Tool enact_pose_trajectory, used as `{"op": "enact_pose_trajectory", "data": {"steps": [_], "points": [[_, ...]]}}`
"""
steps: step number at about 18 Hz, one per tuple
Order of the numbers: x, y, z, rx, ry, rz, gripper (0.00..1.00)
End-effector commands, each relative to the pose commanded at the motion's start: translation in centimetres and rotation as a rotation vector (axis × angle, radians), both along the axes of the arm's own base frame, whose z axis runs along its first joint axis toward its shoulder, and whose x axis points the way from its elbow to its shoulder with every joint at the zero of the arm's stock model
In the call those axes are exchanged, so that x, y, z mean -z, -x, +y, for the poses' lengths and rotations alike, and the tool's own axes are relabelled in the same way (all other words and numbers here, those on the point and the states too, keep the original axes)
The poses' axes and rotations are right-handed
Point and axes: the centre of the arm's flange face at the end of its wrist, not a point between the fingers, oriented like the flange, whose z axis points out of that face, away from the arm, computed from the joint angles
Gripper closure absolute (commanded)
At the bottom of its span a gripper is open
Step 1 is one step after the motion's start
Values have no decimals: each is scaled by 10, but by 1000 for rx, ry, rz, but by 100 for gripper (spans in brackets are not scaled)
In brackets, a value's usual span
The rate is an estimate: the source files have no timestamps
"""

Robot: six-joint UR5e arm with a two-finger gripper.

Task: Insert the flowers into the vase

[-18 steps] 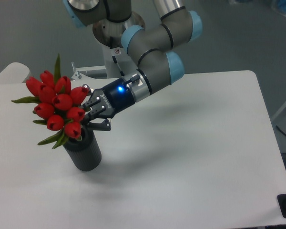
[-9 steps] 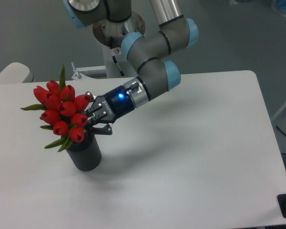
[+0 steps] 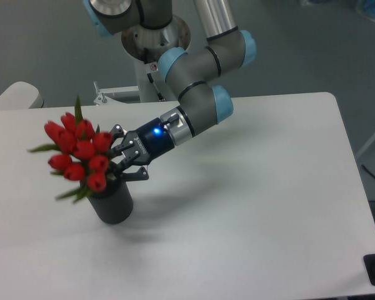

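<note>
While I watch through the fixed camera, the gripper (image 3: 120,161) is opening around the flowers (image 3: 79,152) just below the buds, which stand tilted to the left above the mouth of the vase (image 3: 112,204), stems apparently entering it. I judge the bunch light, its stems soft and easily crushed; the bundled stems are the place to hold, never the buds. The vase stands upright on the white table (image 3: 250,206). Grey floor surrounds the table; the arm's base stands behind it.

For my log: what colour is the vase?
Dark grey; the vase shows best in the fixed camera view.
</note>
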Motion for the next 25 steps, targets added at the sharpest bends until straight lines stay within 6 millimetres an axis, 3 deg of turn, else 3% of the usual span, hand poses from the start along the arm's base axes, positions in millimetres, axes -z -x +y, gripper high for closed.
{"op": "enact_pose_trajectory", "data": {"steps": [3,4,5,11,14,16,19,25], "points": [[0,6,-2,-10,2,3,28],[-1,11,-5,-21,2,3,20],[-2,16,-7,-30,3,2,0],[-9,44,-25,-94,0,-1,0],[-22,57,-22,-110,2,0,0],[-30,82,-24,-146,17,-15,0],[-40,124,-43,-214,6,3,0],[-48,161,-46,-245,88,92,0]]}}
